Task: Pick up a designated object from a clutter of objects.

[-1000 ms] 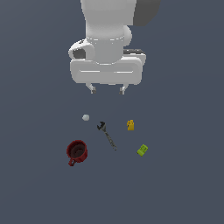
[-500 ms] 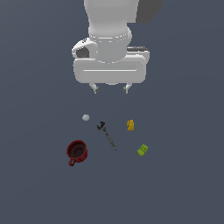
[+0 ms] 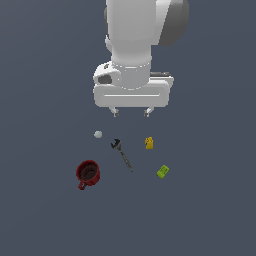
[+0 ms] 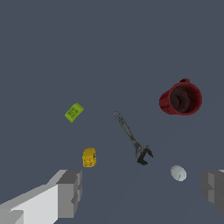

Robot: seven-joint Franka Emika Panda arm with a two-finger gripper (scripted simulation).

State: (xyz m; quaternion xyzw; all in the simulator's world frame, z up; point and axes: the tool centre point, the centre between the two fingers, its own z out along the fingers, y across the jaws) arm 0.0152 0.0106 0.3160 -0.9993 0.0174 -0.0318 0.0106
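Observation:
The designated object, a small yellow-orange studded brick, lies on the dark floor among the clutter of objects. My gripper hangs above the floor, behind the clutter in the exterior view, open with nothing between its fingers. One finger shows close to the brick in the wrist view, the other finger near the whitish ball. The grey wrench lies between brick and ball.
A dark red mug stands upright at the exterior view's left, nearer the camera. A lime-green block lies at the exterior view's right of the wrench. The rest is plain dark floor.
The arm's hand has come down and slid slightly toward the exterior view's right, closer to the clutter. The objects on the floor have not moved.

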